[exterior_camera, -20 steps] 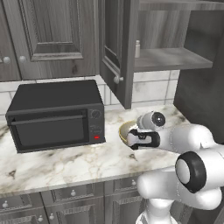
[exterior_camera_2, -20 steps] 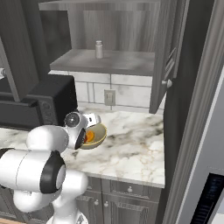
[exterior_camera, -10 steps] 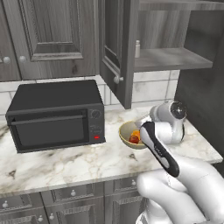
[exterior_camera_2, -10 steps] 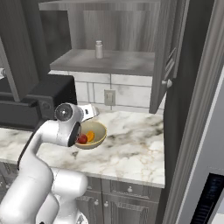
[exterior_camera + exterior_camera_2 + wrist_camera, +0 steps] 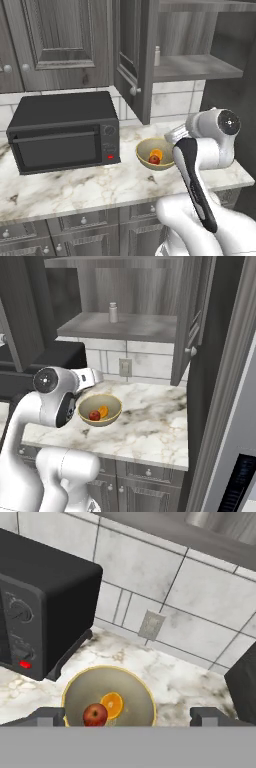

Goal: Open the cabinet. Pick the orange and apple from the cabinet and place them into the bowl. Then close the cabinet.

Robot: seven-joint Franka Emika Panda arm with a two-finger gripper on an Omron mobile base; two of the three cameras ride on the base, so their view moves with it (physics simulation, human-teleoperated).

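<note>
**A:** Hand view first: the apple (image 5: 95, 714) and the orange (image 5: 112, 705) lie touching, both inside the bowl (image 5: 80, 689), which sits on the marble counter (image 5: 175, 682) just beside the microwave (image 5: 40, 607).

**B:** And the gripper (image 5: 127, 717)?

**A:** Its two tips stand wide apart, one on each side of the bowl, with nothing between them. A second ago the hand hung right over the bowl and hid most of it; now it has pulled up and back, and both fruits show plainly in the left base view too, apple (image 5: 154, 159) beside orange (image 5: 157, 153).

**B:** So the placing is finished?

**A:** I judge so. What remains is the cabinet (image 5: 130, 326): its doors are open, the near one (image 5: 131, 55) swung out over the counter, the other (image 5: 192, 316) out on the far side. A small bottle (image 5: 113, 312) stands on the shelf, no fruit beside it.

**B:** Next move?

**A:** Probably lifting toward a door to push it shut, keeping clear of the bowl's rim.
</note>
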